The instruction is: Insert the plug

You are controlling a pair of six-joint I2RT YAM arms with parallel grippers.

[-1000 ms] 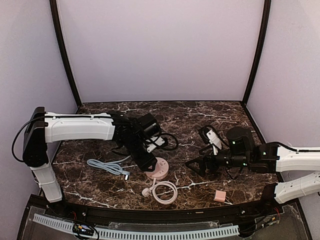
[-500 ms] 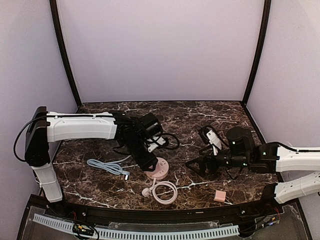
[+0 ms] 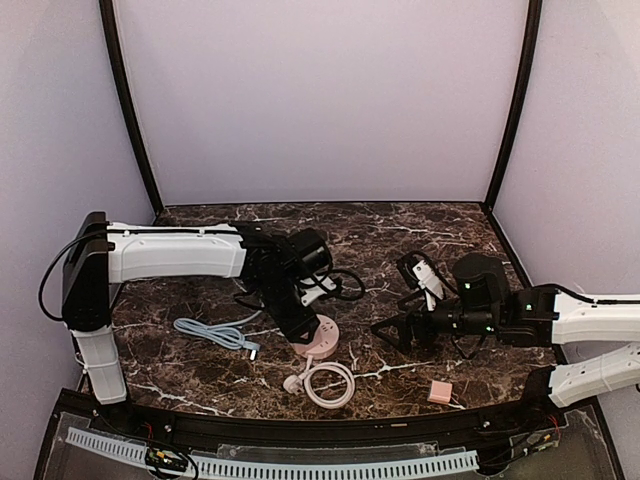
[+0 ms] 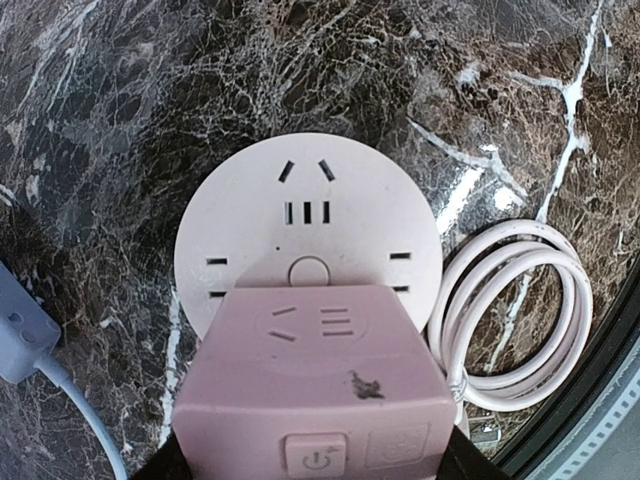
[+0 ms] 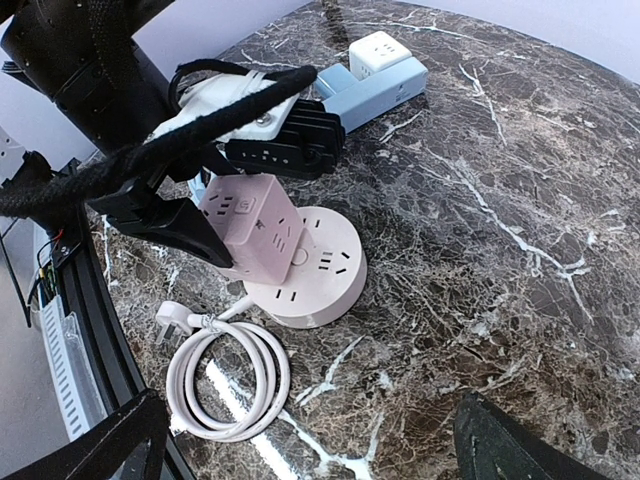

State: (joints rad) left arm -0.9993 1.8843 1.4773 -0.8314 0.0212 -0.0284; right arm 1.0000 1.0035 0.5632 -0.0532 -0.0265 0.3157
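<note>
My left gripper [image 4: 312, 462] is shut on the plug, a pink cube [image 4: 310, 380] with a power button and sockets on its faces. The cube sits tilted over the near part of a round white socket disc [image 4: 310, 205] lying flat on the marble. From the right wrist view the cube [image 5: 248, 225] leans on the disc [image 5: 325, 270]; its prongs are hidden. In the top view the left gripper [image 3: 300, 328] is over the disc [image 3: 322, 342]. My right gripper [image 3: 395, 333] stands open to the disc's right, empty [image 5: 310, 445].
The disc's white cable lies coiled [image 3: 328, 384] near the front edge. A light blue cable [image 3: 215, 333] lies to the left. A small pink block [image 3: 439, 391] sits front right, a white adapter [image 3: 425, 272] behind the left gripper. A blue strip [image 5: 370, 85] lies further back.
The left arm has shifted slightly to the right with the pink cube, staying over the disc. The right arm has not moved.
</note>
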